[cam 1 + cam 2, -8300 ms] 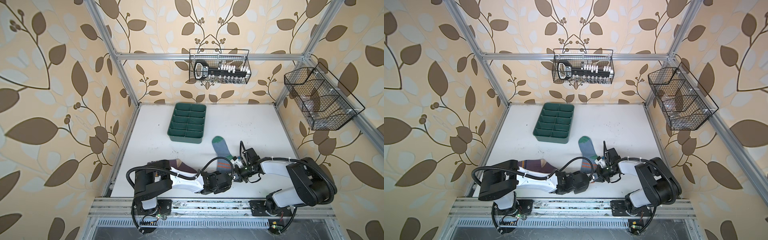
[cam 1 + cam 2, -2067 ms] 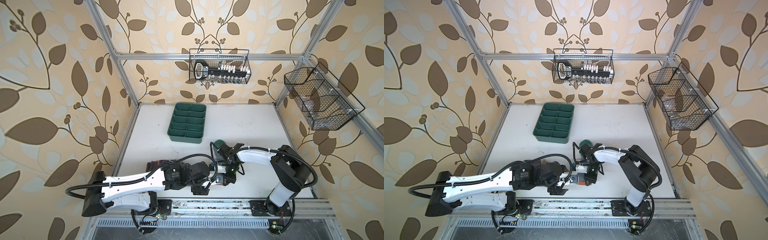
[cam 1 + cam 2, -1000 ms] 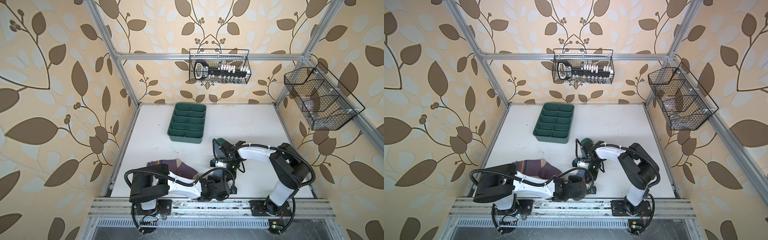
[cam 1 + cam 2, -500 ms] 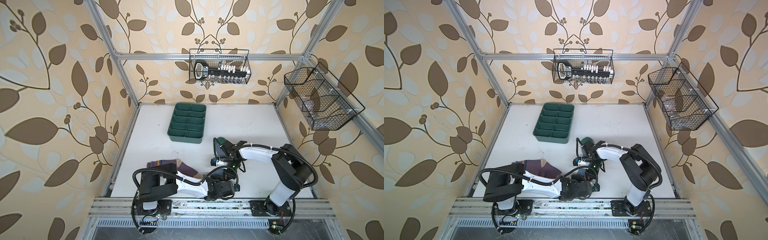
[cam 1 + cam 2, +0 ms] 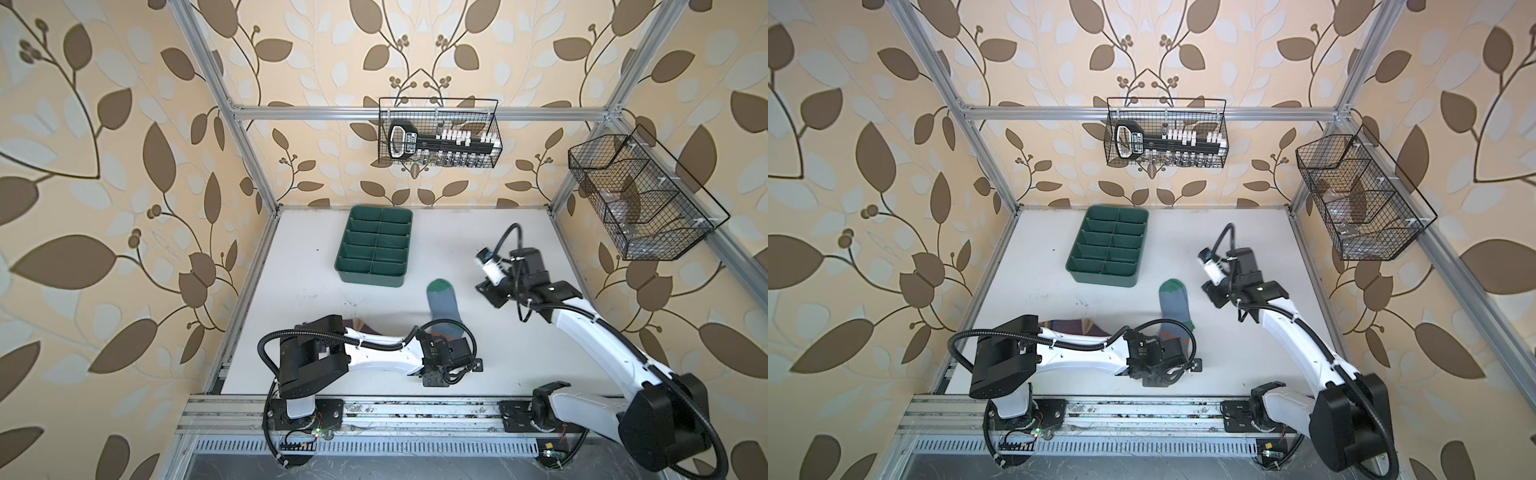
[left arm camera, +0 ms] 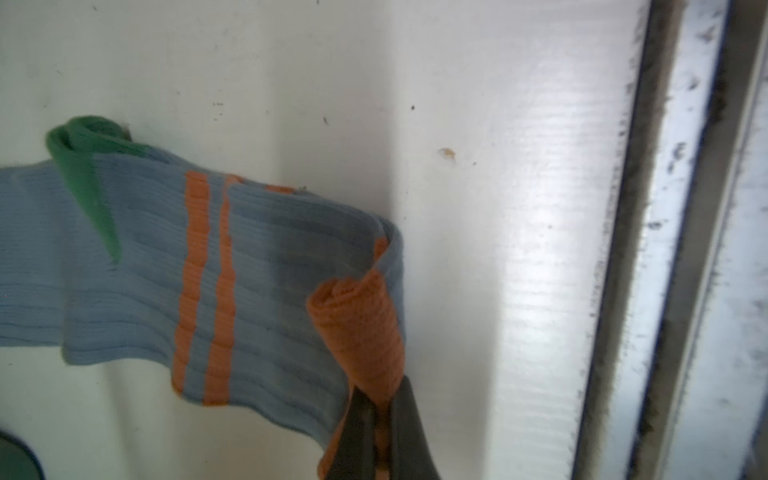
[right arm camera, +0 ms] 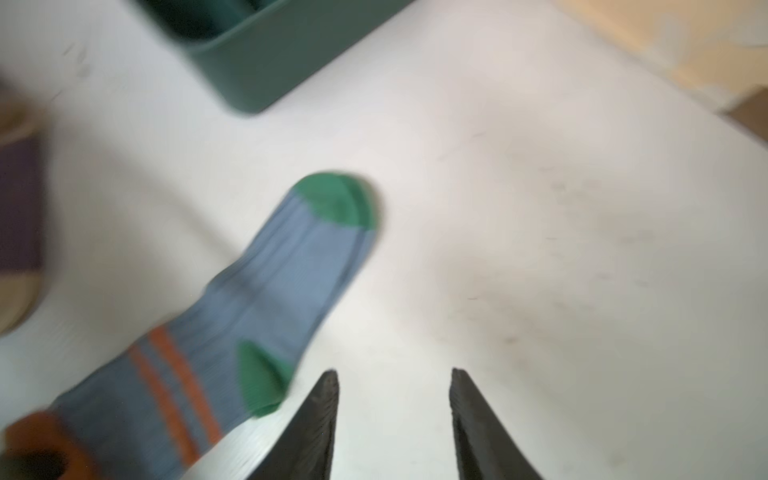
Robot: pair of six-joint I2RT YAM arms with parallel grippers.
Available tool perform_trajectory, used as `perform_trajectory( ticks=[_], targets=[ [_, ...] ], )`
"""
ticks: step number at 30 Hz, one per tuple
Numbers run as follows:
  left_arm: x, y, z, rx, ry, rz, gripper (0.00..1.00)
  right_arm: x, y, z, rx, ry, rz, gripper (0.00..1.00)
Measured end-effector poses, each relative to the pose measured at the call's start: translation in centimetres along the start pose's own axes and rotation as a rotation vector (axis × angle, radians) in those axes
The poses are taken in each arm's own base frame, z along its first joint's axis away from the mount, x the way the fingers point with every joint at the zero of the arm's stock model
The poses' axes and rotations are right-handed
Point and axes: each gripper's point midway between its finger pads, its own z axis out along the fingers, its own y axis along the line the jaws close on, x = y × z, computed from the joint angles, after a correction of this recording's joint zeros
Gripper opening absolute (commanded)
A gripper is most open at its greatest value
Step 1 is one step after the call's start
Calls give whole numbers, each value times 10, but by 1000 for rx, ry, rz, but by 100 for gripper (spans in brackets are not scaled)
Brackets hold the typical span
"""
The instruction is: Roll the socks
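– Near the front edge of the tabletop (image 5: pixel 519 353), what's the left gripper (image 6: pixel 382 409) got?
– Clamped tight on the rolled-up orange cuff (image 6: pixel 357 332) of the grey-blue sock (image 5: pixel 442 307); its green toe (image 5: pixel 439 286) points toward the green tray (image 5: pixel 370 278). Right gripper (image 7: pixel 394 374) hangs half open, empty, right of that toe. Purple sock (image 5: pixel 1065 325) peeks out under the left arm (image 5: pixel 374 359).

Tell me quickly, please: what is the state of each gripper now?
Left gripper: closed on the grey-blue sock, at its rolled orange cuff.
Right gripper: open, holding nothing.
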Motion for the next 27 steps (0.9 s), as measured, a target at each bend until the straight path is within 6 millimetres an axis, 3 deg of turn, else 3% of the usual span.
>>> perform_trajectory(
  ticks=[1,2,5,8,13,15,17,20,24,27],
  targets=[
    [-3,1,-2,11,-2,-8,0,-10,-37,-18,112,-75,119,44],
    [-6,2,-3,18,-4,-16,0,-14,-51,-28,155,-110,172,44],
    [-11,3,-5,41,8,-38,0,-29,-72,-52,219,-220,287,44],
    [-17,4,-1,81,35,-66,0,-41,-75,-75,239,-328,335,48],
    [-45,21,9,235,35,-198,0,-58,-24,-153,190,-582,157,49],
    [-47,30,15,295,43,-260,0,-63,-5,-170,161,-627,56,48],
    [-46,34,24,354,64,-310,0,-56,15,-169,118,-601,-43,48],
    [-48,39,27,443,76,-383,0,-29,49,-152,15,-478,-222,46],
    [-50,45,29,520,76,-450,0,24,96,-134,-138,-287,-509,46],
    [-50,49,29,560,76,-489,0,69,113,-117,-182,-147,-706,46]
  ],
)
